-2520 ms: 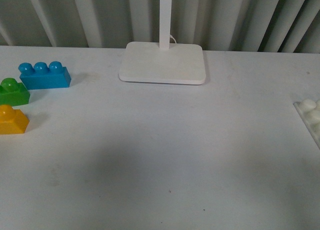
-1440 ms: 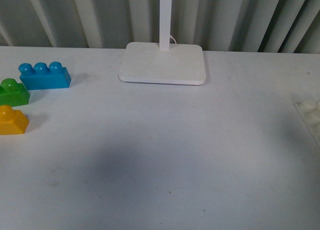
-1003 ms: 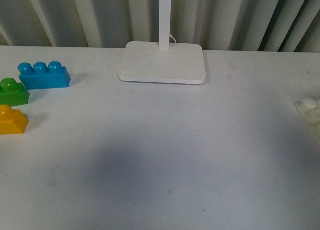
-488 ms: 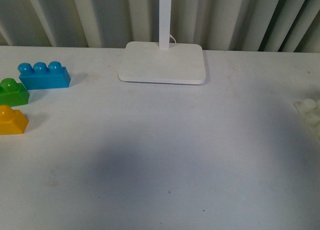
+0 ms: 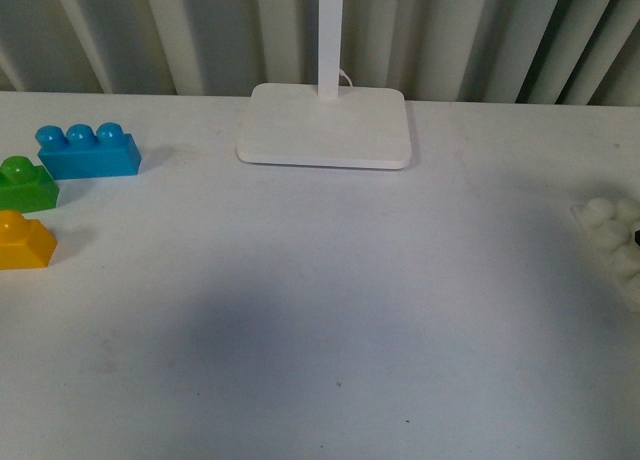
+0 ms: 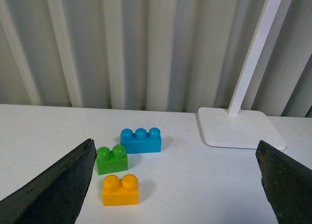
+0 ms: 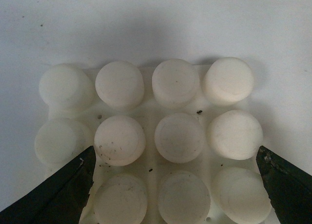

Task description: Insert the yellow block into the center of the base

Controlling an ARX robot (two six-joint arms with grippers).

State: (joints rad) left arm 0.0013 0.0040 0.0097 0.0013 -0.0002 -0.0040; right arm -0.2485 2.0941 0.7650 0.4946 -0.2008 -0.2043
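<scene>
The yellow block [image 5: 24,240] sits at the table's left edge, in front of the green brick; in the left wrist view the yellow block [image 6: 121,189] lies between my left gripper's [image 6: 178,185] wide-apart fingers, some way ahead of them, and that gripper is open. The white studded base [image 5: 612,236] shows only as a corner at the right edge of the front view. In the right wrist view the base [image 7: 151,104] fills the picture, and my right gripper [image 7: 175,185] is open over it, one dark finger at each side of the plate.
A green brick [image 5: 25,183] and a longer blue brick [image 5: 88,151] stand just behind the yellow one. The white lamp foot [image 5: 325,126] with its pole stands at the back centre, before a ribbed wall.
The base's corner has moved leftward into the front view, after staying in place at the right edge. The bricks and the lamp foot have not moved.
</scene>
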